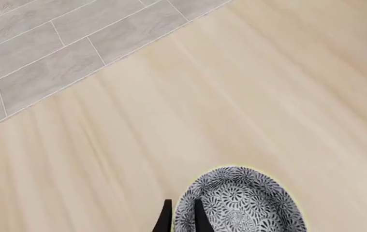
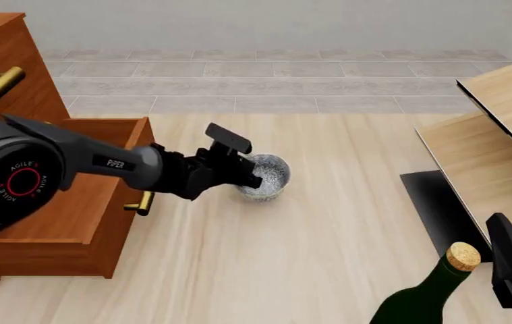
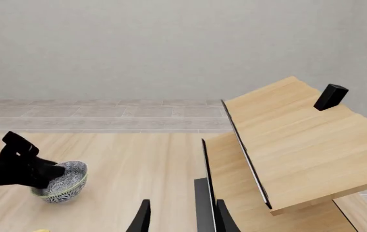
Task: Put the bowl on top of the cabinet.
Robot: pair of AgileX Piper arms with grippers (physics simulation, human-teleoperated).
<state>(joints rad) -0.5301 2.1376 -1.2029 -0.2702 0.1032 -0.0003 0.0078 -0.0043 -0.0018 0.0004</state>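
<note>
A pale wood table holds the speckled bowl near the middle, its rim pinched by the left gripper. Right gripper parted, holding nothing. Reddish cabinet stands left.

I'm seeing glazed speckled bowl, reddish wood cabinet carrying brass handles, matt black left gripper, pale wood-grain table, green glass bottle wearing cork.

Simulated domestic room: wooden cabinet, pale panelled furniture, wine bottle, grey tiled floor, plain wall.
</note>
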